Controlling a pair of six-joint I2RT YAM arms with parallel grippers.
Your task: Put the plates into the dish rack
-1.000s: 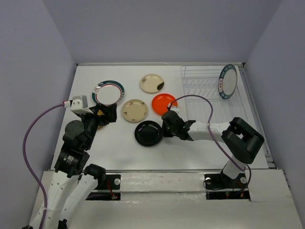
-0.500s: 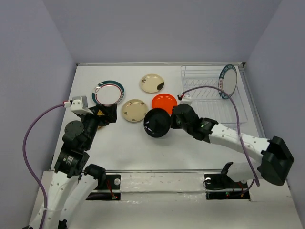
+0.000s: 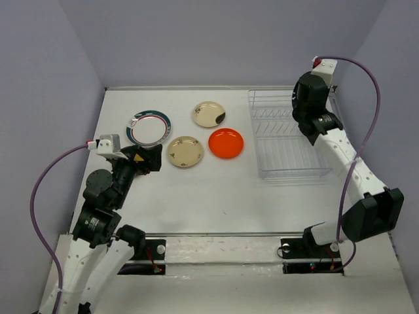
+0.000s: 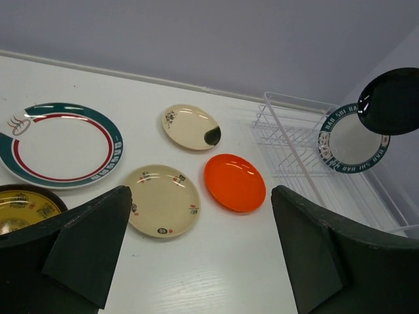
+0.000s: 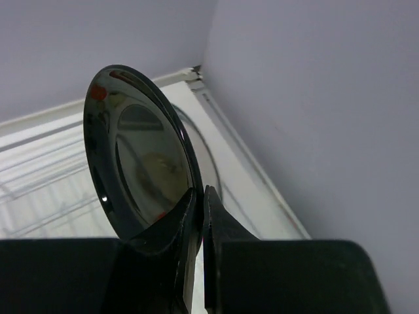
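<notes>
The right gripper (image 5: 200, 204) is clenched on the lower rim of the glossy black plate (image 5: 141, 154). It holds the plate on edge, high over the far right end of the dish rack (image 3: 291, 175) and near the racked teal-rimmed plate (image 4: 350, 140), likely so it can go edge-first into a neighbouring slot. The left gripper (image 3: 143, 158) hangs spread and empty at the table's left, near the plates not yet loaded: the flat teal-rimmed plate (image 3: 148, 127), two cream plates (image 3: 184, 151), the orange-red plate (image 3: 226, 143) and the gold patterned plate (image 4: 19, 209)
</notes>
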